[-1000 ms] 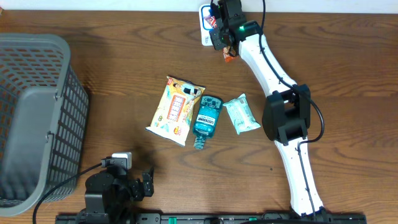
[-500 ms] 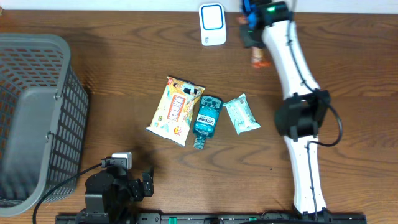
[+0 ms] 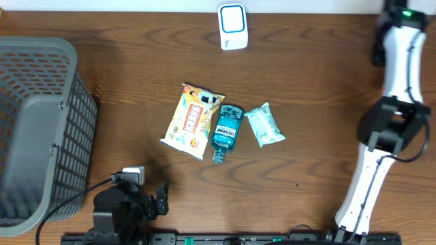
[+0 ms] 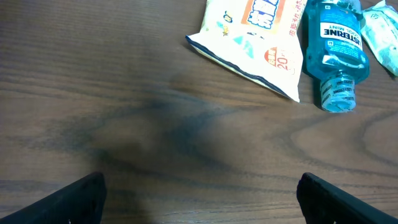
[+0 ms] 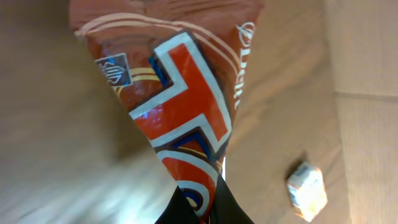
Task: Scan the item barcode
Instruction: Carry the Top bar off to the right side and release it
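In the right wrist view my right gripper [image 5: 208, 208] is shut on the lower corner of a red, white and blue packet [image 5: 180, 106], which fills most of that view. In the overhead view the right arm [image 3: 402, 47] reaches the far right back corner, well right of the white scanner [image 3: 232, 26]; its jaws and the packet do not show there. My left gripper [image 4: 199, 202] hangs open and empty low over the table, near the front left [image 3: 160, 199]. Its dark fingertips [image 4: 81, 199] stand far apart.
A yellow snack bag [image 3: 193, 120], a blue mouthwash bottle [image 3: 226, 131] and a pale green pack [image 3: 264, 125] lie mid-table. A grey basket [image 3: 34, 129] stands at the left. Below the held packet is a tan surface with a small white wrapped item [image 5: 306, 190].
The right arm has swung from beside the scanner to the far right back corner, carrying the red packet. The left arm and the items on the table have not moved.
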`<action>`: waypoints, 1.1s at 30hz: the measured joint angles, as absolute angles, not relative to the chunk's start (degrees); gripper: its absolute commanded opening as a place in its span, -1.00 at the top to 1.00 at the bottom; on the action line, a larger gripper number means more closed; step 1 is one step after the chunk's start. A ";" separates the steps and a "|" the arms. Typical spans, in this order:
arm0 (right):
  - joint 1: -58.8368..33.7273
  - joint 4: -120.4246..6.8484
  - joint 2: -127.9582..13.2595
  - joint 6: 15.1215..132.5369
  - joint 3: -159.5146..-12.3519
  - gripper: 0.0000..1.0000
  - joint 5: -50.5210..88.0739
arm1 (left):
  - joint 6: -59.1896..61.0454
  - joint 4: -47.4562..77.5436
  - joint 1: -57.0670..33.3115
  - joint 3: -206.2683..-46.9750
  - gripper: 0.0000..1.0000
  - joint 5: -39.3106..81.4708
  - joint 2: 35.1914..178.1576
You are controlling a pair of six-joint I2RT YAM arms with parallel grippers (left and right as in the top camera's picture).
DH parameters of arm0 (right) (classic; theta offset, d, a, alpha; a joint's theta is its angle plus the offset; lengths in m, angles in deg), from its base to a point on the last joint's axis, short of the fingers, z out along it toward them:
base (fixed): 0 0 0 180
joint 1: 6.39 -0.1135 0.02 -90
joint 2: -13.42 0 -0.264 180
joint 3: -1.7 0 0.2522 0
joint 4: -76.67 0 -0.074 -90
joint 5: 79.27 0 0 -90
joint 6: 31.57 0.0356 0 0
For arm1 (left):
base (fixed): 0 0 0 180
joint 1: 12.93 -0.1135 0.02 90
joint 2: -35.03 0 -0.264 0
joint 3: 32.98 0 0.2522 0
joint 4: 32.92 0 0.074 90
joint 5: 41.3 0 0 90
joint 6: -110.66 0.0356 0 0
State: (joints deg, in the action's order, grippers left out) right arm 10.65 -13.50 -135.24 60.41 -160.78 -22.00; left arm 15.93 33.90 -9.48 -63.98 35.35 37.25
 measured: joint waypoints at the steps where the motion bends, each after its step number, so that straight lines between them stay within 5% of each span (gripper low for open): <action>1: 12.18 -13.74 -135.24 60.61 -160.37 0.97 -22.13 | 15.93 33.87 -9.48 -63.98 -0.96 35.35 37.25; 5: 18.25 -14.13 -135.24 60.89 -158.03 0.93 -21.95 | 15.95 33.90 -9.48 -63.98 -0.96 35.35 37.25; 8: 22.36 -14.00 -135.24 61.17 -156.13 0.70 -21.08 | 15.95 33.87 -9.48 -63.98 -0.96 35.35 37.25; 11: 25.84 -13.37 -135.24 61.57 -155.38 -0.18 -19.92 | 15.95 33.90 -9.48 -63.98 -0.96 35.35 37.25; 12: 26.45 -13.22 -135.24 62.03 -155.38 -0.80 -19.68 | 15.95 33.90 -9.48 -63.98 -0.96 35.35 37.25; 13: 27.39 -12.74 -135.24 62.55 -155.36 -0.99 -19.44 | 15.95 33.90 -9.48 -63.98 -0.96 35.35 37.25; 25: 28.20 -10.75 -127.13 65.37 -154.79 -0.99 -3.05 | 15.93 33.90 -9.48 -63.98 -0.95 35.35 37.25; 33: 19.87 -3.01 -109.75 67.95 -154.99 -0.99 7.49 | 15.93 33.90 -9.48 -63.98 -0.96 35.35 37.25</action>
State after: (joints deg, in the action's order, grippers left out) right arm 19.87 -3.01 -109.75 67.95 -154.99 7.49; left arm 15.93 33.90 -9.48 -63.98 35.35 37.25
